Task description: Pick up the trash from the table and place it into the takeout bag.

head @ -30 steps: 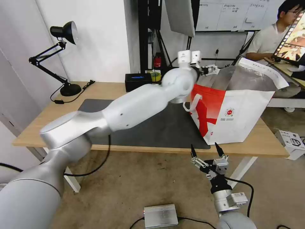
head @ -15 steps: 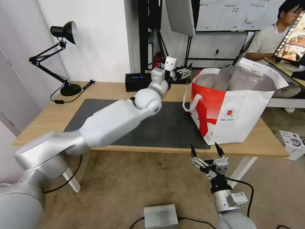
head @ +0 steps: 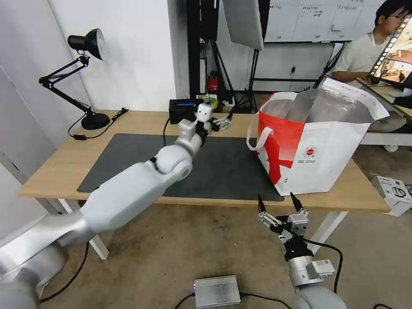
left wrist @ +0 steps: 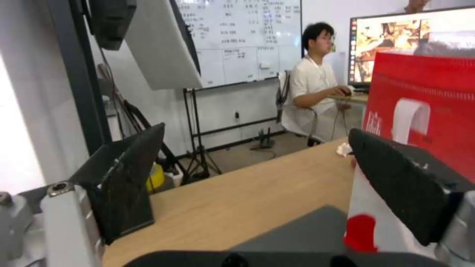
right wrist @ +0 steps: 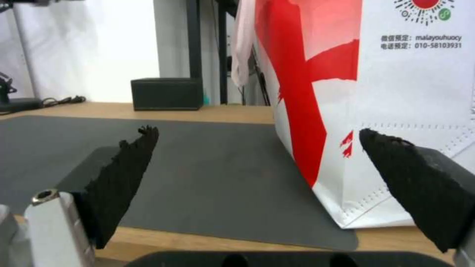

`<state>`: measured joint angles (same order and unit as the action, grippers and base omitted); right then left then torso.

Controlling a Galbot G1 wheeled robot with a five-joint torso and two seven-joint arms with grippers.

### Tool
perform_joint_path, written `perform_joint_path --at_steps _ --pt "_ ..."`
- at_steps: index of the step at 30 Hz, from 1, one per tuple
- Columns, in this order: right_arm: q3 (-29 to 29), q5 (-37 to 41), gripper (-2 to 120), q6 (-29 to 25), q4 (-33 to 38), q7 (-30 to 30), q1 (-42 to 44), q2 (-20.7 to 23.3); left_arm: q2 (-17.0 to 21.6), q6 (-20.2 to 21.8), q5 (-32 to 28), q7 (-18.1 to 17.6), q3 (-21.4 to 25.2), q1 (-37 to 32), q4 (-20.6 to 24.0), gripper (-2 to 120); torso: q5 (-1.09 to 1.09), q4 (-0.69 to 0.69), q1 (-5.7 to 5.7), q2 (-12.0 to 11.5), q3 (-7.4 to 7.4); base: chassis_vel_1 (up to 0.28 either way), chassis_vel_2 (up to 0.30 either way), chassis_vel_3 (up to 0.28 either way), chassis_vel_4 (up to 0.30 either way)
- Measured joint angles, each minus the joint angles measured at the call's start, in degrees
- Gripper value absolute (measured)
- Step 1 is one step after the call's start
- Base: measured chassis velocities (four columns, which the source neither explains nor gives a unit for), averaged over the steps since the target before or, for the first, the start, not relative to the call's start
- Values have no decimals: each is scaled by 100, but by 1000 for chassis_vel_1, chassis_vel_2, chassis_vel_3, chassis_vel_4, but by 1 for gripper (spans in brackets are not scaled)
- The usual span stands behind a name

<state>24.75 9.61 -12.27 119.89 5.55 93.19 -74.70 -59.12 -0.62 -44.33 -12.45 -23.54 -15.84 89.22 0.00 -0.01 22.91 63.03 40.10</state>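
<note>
Hovering above the table's [head: 64, 161] far edge, left gripper [head: 224, 123] spread wide and empty (right gripper [head: 279, 204] likewise, below the near edge by the takeout bag [head: 326, 159]).

"malayouhuocy" and "010-58103931" under the round logo on the takeout bag [right wrist: 410, 92]

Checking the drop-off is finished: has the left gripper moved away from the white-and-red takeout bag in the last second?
Yes. The left gripper, open and empty, has pulled back from the takeout bag mouth toward the black box.

Table [head: 68, 159] w/ grey mat [head: 223, 171], takeout bag [head: 326, 154], lamp [head: 92, 120], black box [head: 182, 110].
</note>
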Motion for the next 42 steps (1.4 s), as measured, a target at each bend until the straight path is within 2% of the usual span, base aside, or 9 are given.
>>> perform_joint_path --at_steps 3,8,11,14,15,17,24,32,42 --pt "0 0 100 0 0 0 1 0 111 -4 128 131 249 -262 126 100 0 1 0 0 0 0 0 0 0" --pt "0 0 100 0 0 0 0 0 338 256 1182 680 1135 -1079 354 100 -1 0 0 0 0 0 0 0 0" --pt "-1 0 100 0 0 0 0 0 428 449 1273 688 1547 -1539 614 100 0 1 0 0 0 0 0 0 0" --pt "0 0 100 0 0 0 1 0 499 549 1428 746 2338 -2343 1010 100 1 0 0 0 0 0 0 0 0" --pt "0 0 100 0 0 0 1 0 499 549 1428 746 2338 -2343 1010 100 1 0 0 0 0 0 0 0 0" --pt "0 0 100 0 0 1 0 0 528 554 1493 786 2834 -3035 1341 100 -2 3 0 0 0 0 0 0 0" --pt "0 0 100 0 0 0 0 0 368 551 1736 892 3793 -4208 1824 100 1 0 -1 0 0 0 0 0 0" --pt "0 0 100 0 0 0 0 0 125 543 1950 1073 4508 -4963 2183 100 1 0 0 0 0 0 0 0 0" --pt "0 0 100 0 0 0 0 0 -191 531 2145 1187 5045 -5657 2514 100 1 1 0 0 0 0 0 0 0"
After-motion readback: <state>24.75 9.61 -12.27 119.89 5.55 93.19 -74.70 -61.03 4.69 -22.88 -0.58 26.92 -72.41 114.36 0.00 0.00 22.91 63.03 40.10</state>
